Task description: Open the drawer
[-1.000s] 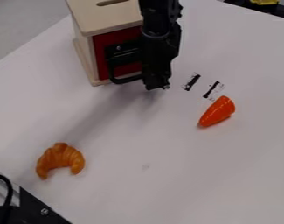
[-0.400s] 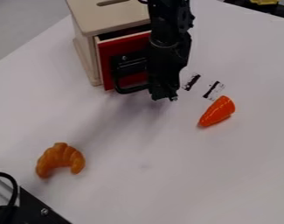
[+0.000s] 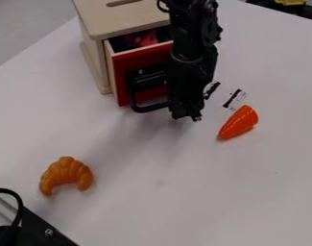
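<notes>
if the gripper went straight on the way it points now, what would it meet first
Most likely the white tabletop below the gripper; nothing shows between them, though the size of any gap is hard to judge.

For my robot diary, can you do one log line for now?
drawer: partly open | arm: at drawer handle | croissant, orange toy: on table

The white, flat tabletop supports a pale wooden box with red drawer, a golden-orange crescent-shaped croissant, and a glossy orange cone, apparently plastic.
</notes>
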